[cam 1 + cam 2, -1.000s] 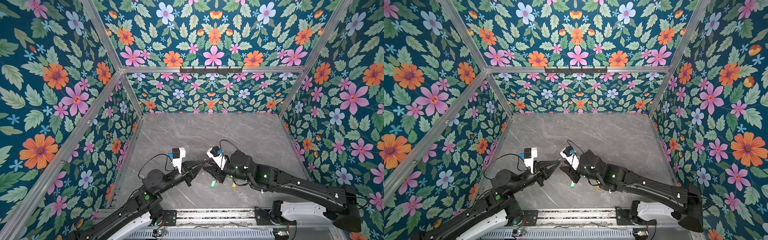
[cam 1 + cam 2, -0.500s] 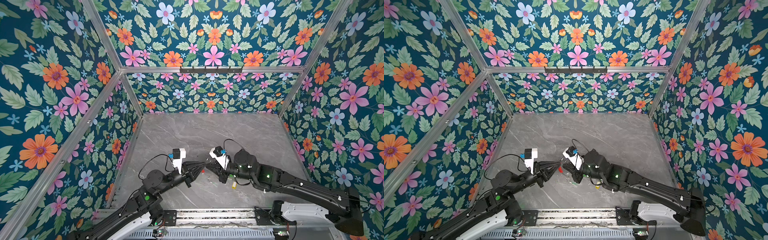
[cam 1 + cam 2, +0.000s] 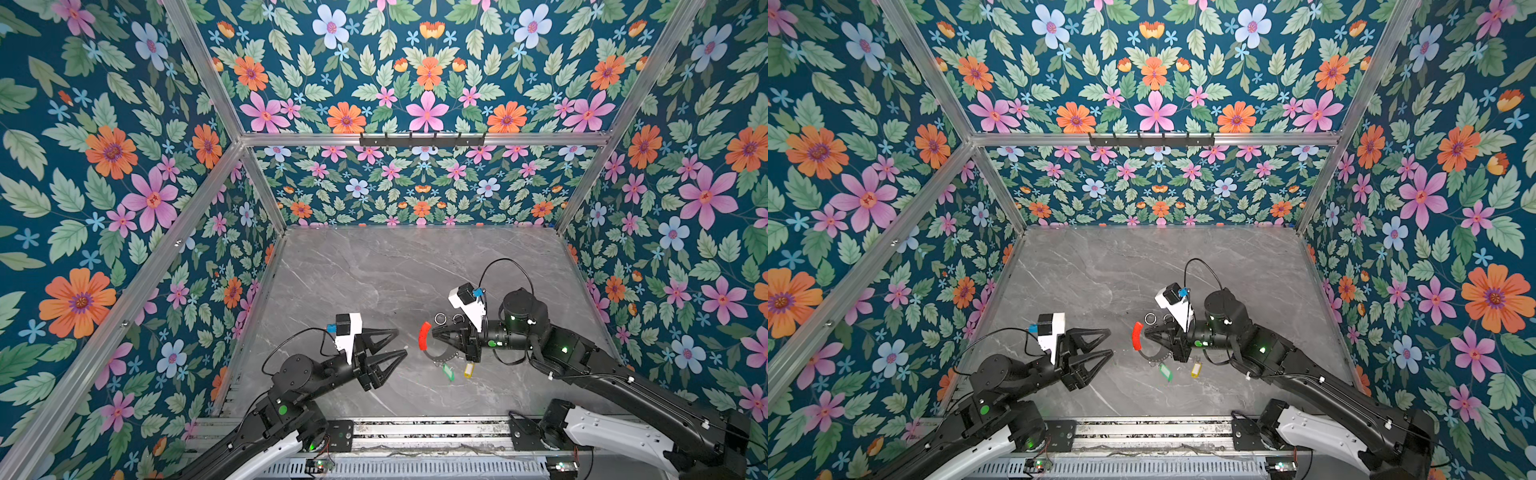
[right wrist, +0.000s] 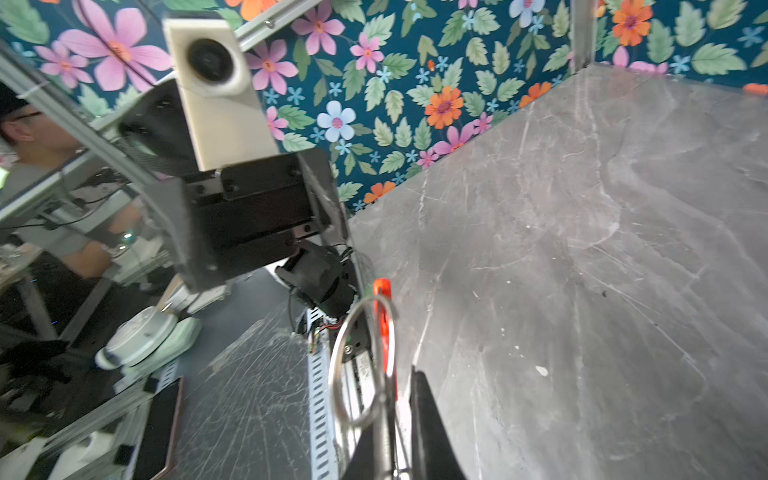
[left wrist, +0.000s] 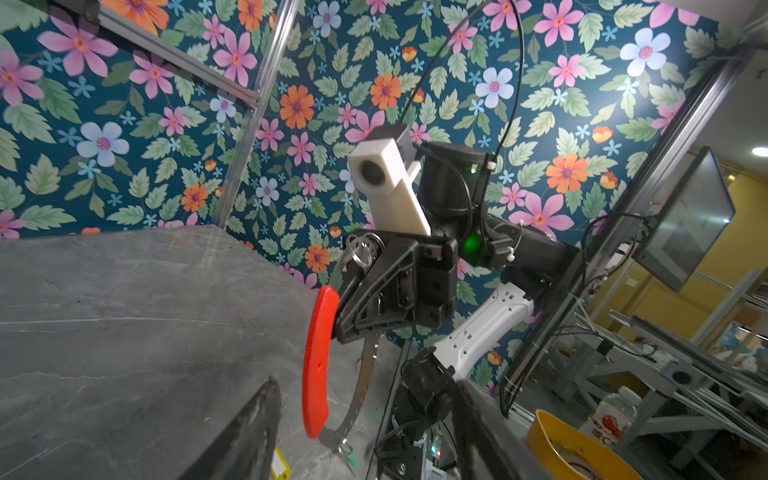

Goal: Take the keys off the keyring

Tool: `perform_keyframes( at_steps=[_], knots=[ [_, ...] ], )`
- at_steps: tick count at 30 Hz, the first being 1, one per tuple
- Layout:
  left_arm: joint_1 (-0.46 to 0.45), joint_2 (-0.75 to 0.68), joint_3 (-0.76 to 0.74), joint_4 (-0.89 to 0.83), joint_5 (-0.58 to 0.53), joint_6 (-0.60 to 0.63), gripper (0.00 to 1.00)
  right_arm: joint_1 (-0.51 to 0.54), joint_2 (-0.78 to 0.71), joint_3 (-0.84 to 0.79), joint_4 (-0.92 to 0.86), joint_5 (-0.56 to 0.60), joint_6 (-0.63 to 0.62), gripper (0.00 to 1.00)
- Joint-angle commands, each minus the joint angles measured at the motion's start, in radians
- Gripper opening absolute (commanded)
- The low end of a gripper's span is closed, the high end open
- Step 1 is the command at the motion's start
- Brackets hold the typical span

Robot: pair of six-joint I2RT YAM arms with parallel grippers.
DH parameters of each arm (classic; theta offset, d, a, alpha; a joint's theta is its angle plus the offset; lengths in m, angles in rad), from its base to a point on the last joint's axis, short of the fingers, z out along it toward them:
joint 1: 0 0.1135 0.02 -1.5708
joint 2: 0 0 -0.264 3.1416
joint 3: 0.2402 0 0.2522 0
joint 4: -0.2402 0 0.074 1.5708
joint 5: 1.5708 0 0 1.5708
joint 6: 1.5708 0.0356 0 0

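Note:
The keyring [image 3: 441,357] [image 3: 1152,356] is a grey metal band with a red sleeve [image 3: 424,336] [image 3: 1136,336] [image 5: 316,361] [image 4: 382,328]. It stands on edge above the table. My right gripper [image 3: 434,332] [image 3: 1147,332] [image 5: 353,328] [image 4: 395,449] is shut on its band beside the sleeve. Small wire loops [image 3: 440,319] [image 4: 361,361] stick up from the rim. The keys hang at the lower arc, with the green tag [image 3: 448,371] [image 3: 1165,371] [image 5: 351,459]; the yellow tag [image 3: 468,370] [image 3: 1196,369] [image 5: 280,467] lies apart on the table. My left gripper [image 3: 401,342] [image 3: 1111,341] [image 5: 366,382] is open, just left of the sleeve and not touching it.
A black hook rail [image 3: 422,139] runs along the back wall. Floral walls close in the marble table [image 3: 395,270] on three sides. Beyond the front rail, the left wrist view shows a yellow bowl [image 5: 577,449], a bottle and a monitor [image 5: 685,224].
My left gripper opened, let go of the ring and now sits apart on its left. The right gripper closed on the ring and carried it slightly to the right.

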State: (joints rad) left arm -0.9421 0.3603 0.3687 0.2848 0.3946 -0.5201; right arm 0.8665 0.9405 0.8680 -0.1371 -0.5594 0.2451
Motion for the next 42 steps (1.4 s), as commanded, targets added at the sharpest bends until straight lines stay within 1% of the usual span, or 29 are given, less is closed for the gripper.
perform_keyframes(
  at_steps=[1,3,5,8,11,16,18,19,21,22,23,25,26,27,29,30,32,34,37,38,39,42],
  knots=[
    [0.002,0.052,-0.004,0.105,0.116,-0.010,0.67,-0.002,0.015,0.030,0.029,-0.174,0.004,0.00],
    [0.001,0.095,0.001,0.137,0.138,-0.021,0.67,-0.003,0.040,0.045,0.033,-0.221,0.005,0.00],
    [0.001,0.124,0.011,0.145,0.143,-0.024,0.66,-0.003,0.057,0.052,0.044,-0.242,0.011,0.00],
    [0.002,0.145,0.011,0.188,0.172,-0.038,0.56,-0.003,0.079,0.064,0.042,-0.244,0.012,0.00],
    [0.002,0.160,0.009,0.226,0.190,-0.057,0.41,-0.003,0.091,0.066,0.046,-0.231,0.016,0.00],
    [0.002,0.206,0.009,0.276,0.206,-0.087,0.33,-0.003,0.114,0.079,0.061,-0.217,0.032,0.00],
    [0.002,0.227,0.009,0.298,0.208,-0.099,0.27,-0.004,0.124,0.086,0.064,-0.211,0.042,0.00],
    [0.002,0.238,0.011,0.305,0.208,-0.103,0.22,-0.003,0.125,0.089,0.066,-0.209,0.044,0.00],
    [0.001,0.254,0.016,0.306,0.191,-0.115,0.06,-0.003,0.127,0.097,0.062,-0.177,0.053,0.00],
    [0.001,0.258,0.015,0.313,0.179,-0.123,0.00,-0.003,0.124,0.099,0.055,-0.153,0.055,0.00],
    [0.000,0.259,0.016,0.313,0.148,-0.139,0.00,-0.004,0.118,0.099,0.044,-0.104,0.060,0.00],
    [0.001,0.251,0.019,0.300,0.089,-0.166,0.00,-0.003,0.093,0.093,0.020,0.016,0.062,0.19],
    [0.001,0.243,0.020,0.298,0.059,-0.181,0.00,-0.003,0.075,0.087,0.008,0.079,0.056,0.30],
    [0.000,0.233,0.022,0.288,0.026,-0.193,0.00,-0.003,0.053,0.075,0.001,0.132,0.049,0.38],
    [0.000,0.212,0.024,0.257,-0.037,-0.207,0.00,-0.003,0.011,0.055,-0.006,0.214,0.043,0.47],
    [0.000,0.203,0.024,0.243,-0.070,-0.214,0.00,-0.003,-0.013,0.044,-0.005,0.252,0.043,0.50],
    [-0.001,0.185,0.026,0.213,-0.129,-0.228,0.00,-0.003,-0.058,0.022,0.000,0.311,0.040,0.54],
    [-0.001,0.171,0.029,0.185,-0.200,-0.247,0.00,-0.003,-0.097,0.007,0.000,0.346,0.040,0.54],
    [-0.001,0.166,0.039,0.134,-0.321,-0.275,0.00,0.006,-0.120,0.001,-0.011,0.338,0.043,0.51],
    [-0.001,0.170,0.045,0.122,-0.355,-0.277,0.00,0.023,-0.120,0.000,-0.013,0.355,0.045,0.50],
    [-0.001,0.176,0.052,0.101,-0.392,-0.287,0.00,0.056,-0.117,-0.003,-0.015,0.399,0.045,0.49],
    [-0.002,0.201,0.074,0.069,-0.463,-0.291,0.00,0.187,-0.086,0.001,-0.021,0.567,0.019,0.47]
  ],
)
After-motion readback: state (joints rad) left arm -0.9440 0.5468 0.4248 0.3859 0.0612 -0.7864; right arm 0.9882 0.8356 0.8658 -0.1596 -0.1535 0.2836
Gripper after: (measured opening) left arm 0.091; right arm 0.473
